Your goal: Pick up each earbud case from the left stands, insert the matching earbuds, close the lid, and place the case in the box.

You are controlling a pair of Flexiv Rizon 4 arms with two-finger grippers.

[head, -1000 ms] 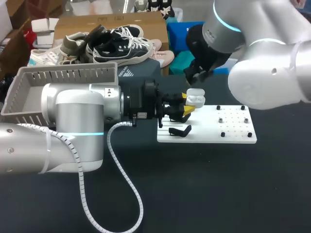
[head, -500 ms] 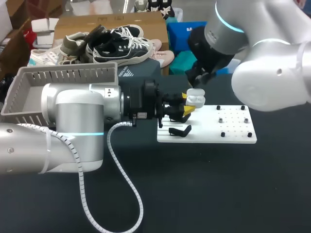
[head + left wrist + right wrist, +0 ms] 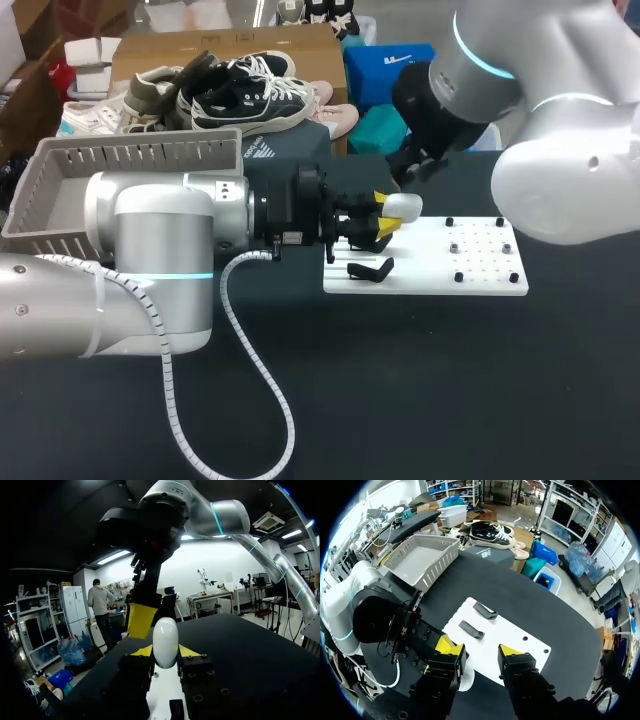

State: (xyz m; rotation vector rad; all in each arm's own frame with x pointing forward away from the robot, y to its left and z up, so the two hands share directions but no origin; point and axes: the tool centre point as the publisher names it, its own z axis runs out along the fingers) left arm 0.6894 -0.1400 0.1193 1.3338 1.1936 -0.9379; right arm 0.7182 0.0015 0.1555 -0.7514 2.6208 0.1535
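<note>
Change: right arm has drawn back from the earbud case, and the lid that stood open with the buds showing now looks shut, leaving a smooth white oval.
Left gripper: closed on the case, one yellow tip on each flank; it reaches level over the near end of the white board.
Right gripper: fingers apart with nothing between them, hanging above the board and just beside the case.
Case position: held clear of the board, near the two black stands and well apart from the grey box.
Handling: I judge it light, a stiff glossy shell with rounded sides. It looks slippery, so it could squirt out of my tips if I squeeze unevenly or swing quickly.
Where to hold: across the two broad flanks at mid-height, as my left gripper has it, keeping off the lid seam so the lid is not pried open.
Long axis: from my left wrist the case stands upright, running across the line between my fingers.
Pointing: rounded end up, rising above my tips; I cannot make out the seam or the hinge side.
</note>
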